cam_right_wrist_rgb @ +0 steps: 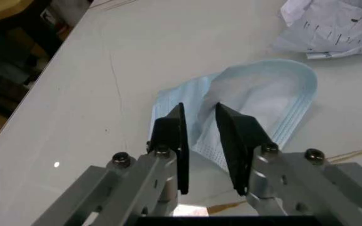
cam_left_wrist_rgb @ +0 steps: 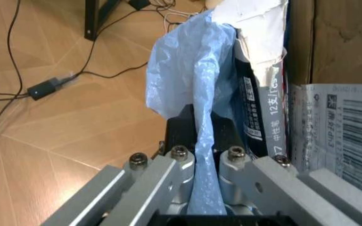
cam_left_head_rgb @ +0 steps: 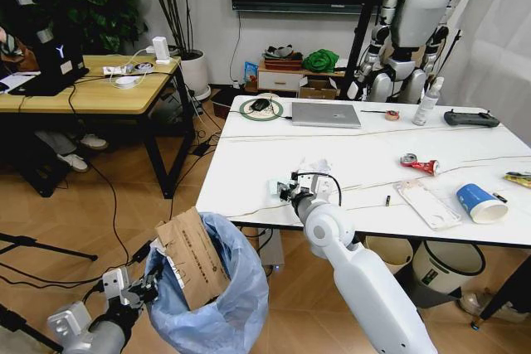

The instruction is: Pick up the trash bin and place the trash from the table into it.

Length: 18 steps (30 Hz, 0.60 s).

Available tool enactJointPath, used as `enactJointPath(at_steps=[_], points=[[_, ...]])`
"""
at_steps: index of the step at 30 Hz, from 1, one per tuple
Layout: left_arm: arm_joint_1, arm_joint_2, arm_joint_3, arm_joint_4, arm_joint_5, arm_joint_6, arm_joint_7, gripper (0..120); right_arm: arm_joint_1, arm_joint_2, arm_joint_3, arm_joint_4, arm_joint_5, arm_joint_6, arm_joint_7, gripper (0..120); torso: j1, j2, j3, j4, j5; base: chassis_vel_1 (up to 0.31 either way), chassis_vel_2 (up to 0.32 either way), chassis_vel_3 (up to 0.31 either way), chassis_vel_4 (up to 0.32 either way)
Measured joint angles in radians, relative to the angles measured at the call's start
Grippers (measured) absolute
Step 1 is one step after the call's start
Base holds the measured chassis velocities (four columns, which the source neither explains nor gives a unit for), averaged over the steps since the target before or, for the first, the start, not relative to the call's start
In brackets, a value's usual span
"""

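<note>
The trash bin [cam_left_head_rgb: 220,296] hangs below the near left corner of the table [cam_left_head_rgb: 265,151], held off the wooden floor by the left gripper [cam_left_head_rgb: 149,288]. Its liner is a crinkled, translucent light-blue plastic bag [cam_left_wrist_rgb: 197,89] that billows wide over the rim and hides the bin's body. A torn slab of brown cardboard [cam_left_head_rgb: 195,259] stands tilted in the mouth, and the left wrist view shows a dark printed carton [cam_left_wrist_rgb: 259,113] and a white barcode label [cam_left_wrist_rgb: 341,136] packed against it. In that view the left gripper's fingers are clamped together on a fold of the blue bag, which runs between them.

The right gripper [cam_left_head_rgb: 286,191] sits low over the marble-look tabletop near its front left edge. Its two black fingers [cam_right_wrist_rgb: 171,141] stand slightly apart, gripping nothing, poised just above a pale blue face mask [cam_right_wrist_rgb: 256,108] that lies flat with its pleated edge curved. Crumpled white paper [cam_right_wrist_rgb: 332,26] with black print lies just beyond the mask.

Farther right on the table lie a crushed red can [cam_left_head_rgb: 419,164], a flat clear plastic package [cam_left_head_rgb: 427,203] and a blue paper cup [cam_left_head_rgb: 479,202] tipped on its side, with a yellow-green snack wrapper [cam_left_head_rgb: 518,178] at the right edge. A silver laptop [cam_left_head_rgb: 326,114] rests toward the far side.
</note>
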Motion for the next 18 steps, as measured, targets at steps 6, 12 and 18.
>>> enactJointPath(at_steps=[6, 12, 18], points=[[-0.002, 0.001, 0.0, 0.0, 0.001, 0.0, 0.001, 0, 0.0, 0.002, -0.002, -0.013, -0.018, 0.003, -0.006, 0, 0.0, 0.0, 0.0, 0.0, 0.0001, 0.0, 0.0, 0.0, 0.0], [-0.003, 0.002, 0.001, 0.0, 0.002, -0.001, 0.001, 0, 0.0, -0.001, 0.002, -0.014, -0.02, 0.005, -0.011, 0, 0.0, 0.0, 0.0, 0.0, 0.0001, 0.0, 0.0, 0.0, 0.0], [-0.004, 0.003, 0.001, 0.001, 0.003, -0.001, 0.002, 0, -0.012, -0.027, 0.013, 0.056, 0.012, 0.026, -0.028, 0, 0.0, 0.0, 0.0, 0.0, 0.0, 0.0, 0.0, 0.0, 0.0]])
